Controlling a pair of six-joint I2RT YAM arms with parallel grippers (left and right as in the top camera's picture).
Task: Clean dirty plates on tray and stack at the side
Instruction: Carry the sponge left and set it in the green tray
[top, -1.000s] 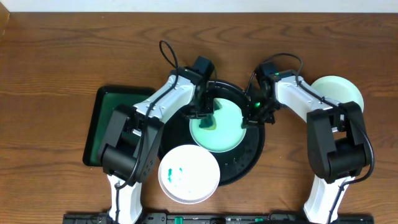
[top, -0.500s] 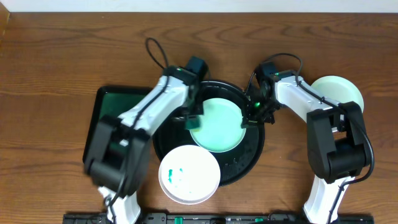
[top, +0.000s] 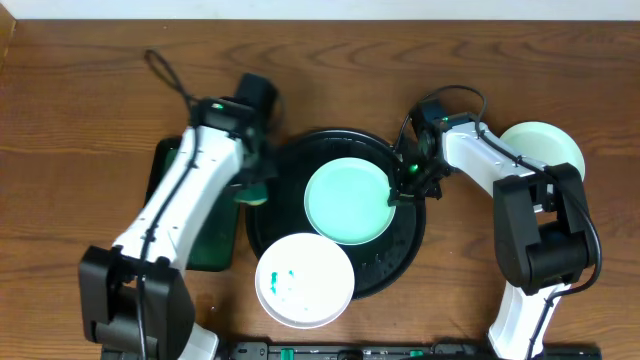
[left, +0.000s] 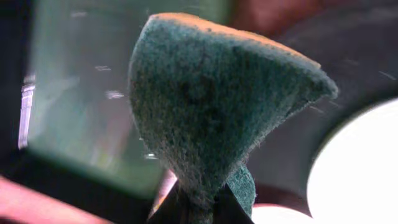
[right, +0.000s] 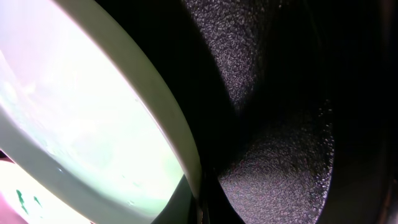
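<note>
A pale green plate (top: 348, 200) wiped plain lies in the middle of the round black tray (top: 398, 255). My right gripper (top: 404, 182) is shut on that plate's right rim (right: 166, 121), over the tray's textured floor (right: 280, 137). My left gripper (top: 255, 178) is shut on a green sponge (top: 254, 193) (left: 211, 106), held just off the tray's left rim and clear of the plate. A second plate (top: 303, 280) with teal specks rests over the tray's front-left rim. A third plate (top: 541, 150), plain, sits on the table at the right.
A dark-green rectangular tray (top: 165, 205) (left: 93, 93) lies left of the black tray, partly under my left arm. Cables loop above both wrists. Bare wooden table runs along the back and the far left.
My left gripper has lifted the sponge off the middle plate and swung it left, past the black tray's rim. The right arm has not moved.
</note>
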